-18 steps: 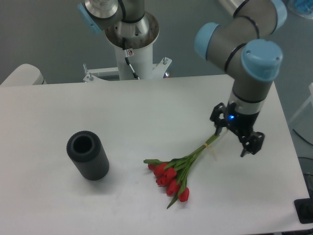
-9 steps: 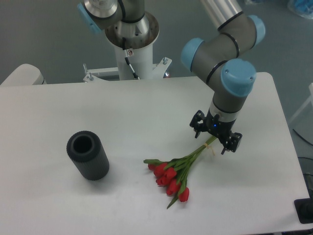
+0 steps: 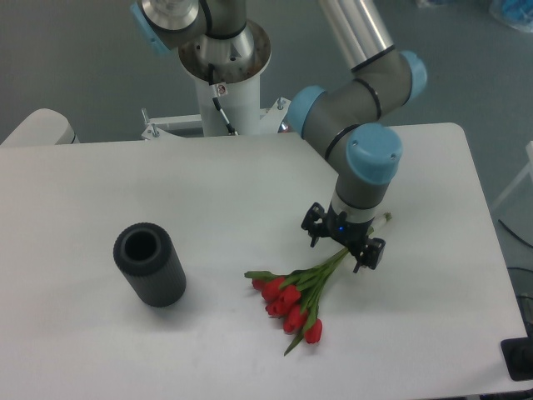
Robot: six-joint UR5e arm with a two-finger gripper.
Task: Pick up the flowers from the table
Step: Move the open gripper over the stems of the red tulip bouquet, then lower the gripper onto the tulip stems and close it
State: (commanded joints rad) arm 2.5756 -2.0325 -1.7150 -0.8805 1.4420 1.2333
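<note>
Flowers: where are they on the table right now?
The flowers lie on the table right of centre near the front edge, to the right of the dark vase, stems running up under the open claw.

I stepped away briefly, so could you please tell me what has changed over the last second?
The gripper moved left along the stems, from beyond their tips to over their middle, open, nothing grasped. The flowers, vase and table stayed put.
</note>
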